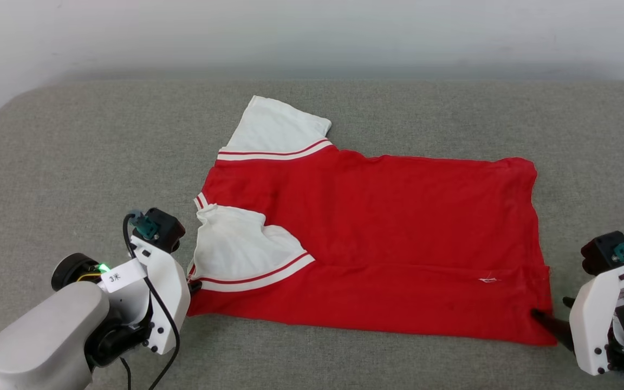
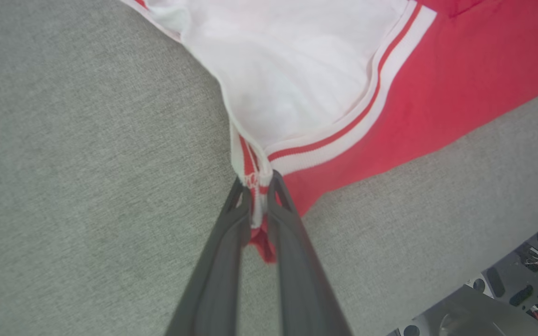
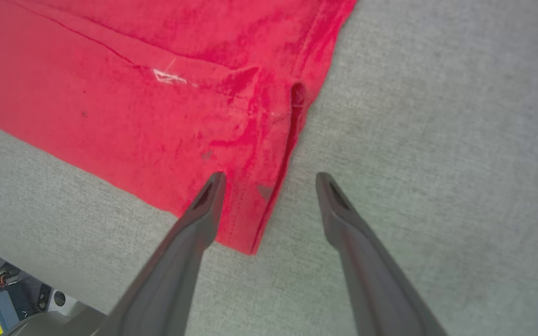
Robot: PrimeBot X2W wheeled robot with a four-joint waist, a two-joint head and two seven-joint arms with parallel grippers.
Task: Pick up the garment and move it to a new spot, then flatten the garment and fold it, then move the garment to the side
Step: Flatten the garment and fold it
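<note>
Garment [image 1: 398, 233], soft and limp, lies flat mid-tabletop [image 1: 73, 151], towards the near edge. Our left fingers [image 2: 231, 224] pinch its striped trim [image 2: 249, 161]; our right fingers [image 3: 203, 205] stand spread astride the hem corner [image 3: 245, 228], where we judge the hold best.

surface [image 1: 73, 135]: grey woven fabric, rounded far-left corner | wall [image 1: 312, 32]: plain pale, behind it | light: soft, even
</note>
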